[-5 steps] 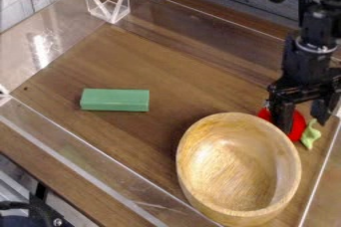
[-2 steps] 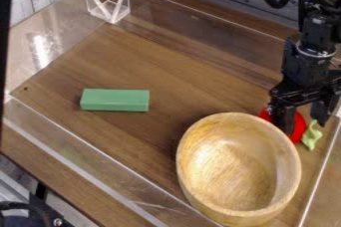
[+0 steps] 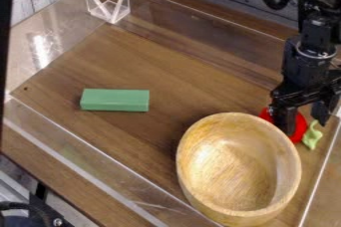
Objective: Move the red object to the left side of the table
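Green block [image 3: 115,100] sits alone at mid-left on the counter [image 3: 186,57]. The wooden bowl [image 3: 240,175] near right is empty. At the right wall, the claw [image 3: 300,119] straddles the red object [image 3: 296,124], fingers spread wide, nothing gripped yet. Risk: squeezed between bowl rim and wall, the fruit could roll away or a finger could clip the bowl.

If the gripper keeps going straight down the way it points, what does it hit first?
Most likely the red object, sitting between the open gripper's fingers beside the wooden bowl; depth is hard to judge.
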`<action>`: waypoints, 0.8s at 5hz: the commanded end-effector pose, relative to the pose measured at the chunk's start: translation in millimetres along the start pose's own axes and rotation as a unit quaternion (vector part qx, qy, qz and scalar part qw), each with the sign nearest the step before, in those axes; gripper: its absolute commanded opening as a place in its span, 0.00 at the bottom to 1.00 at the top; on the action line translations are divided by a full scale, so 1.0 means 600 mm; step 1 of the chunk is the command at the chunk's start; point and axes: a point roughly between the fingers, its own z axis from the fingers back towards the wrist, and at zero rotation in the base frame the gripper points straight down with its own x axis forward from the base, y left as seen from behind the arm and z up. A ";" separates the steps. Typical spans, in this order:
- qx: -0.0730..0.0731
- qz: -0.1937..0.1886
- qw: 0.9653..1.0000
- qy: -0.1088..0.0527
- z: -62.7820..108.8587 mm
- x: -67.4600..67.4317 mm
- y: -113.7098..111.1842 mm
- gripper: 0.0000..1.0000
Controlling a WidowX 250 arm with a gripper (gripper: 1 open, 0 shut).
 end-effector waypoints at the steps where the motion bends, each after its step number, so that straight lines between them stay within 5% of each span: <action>1: -0.010 0.004 1.000 -0.007 -0.017 0.004 -0.005 1.00; 4: -0.010 0.019 1.000 -0.013 -0.032 0.009 -0.003 1.00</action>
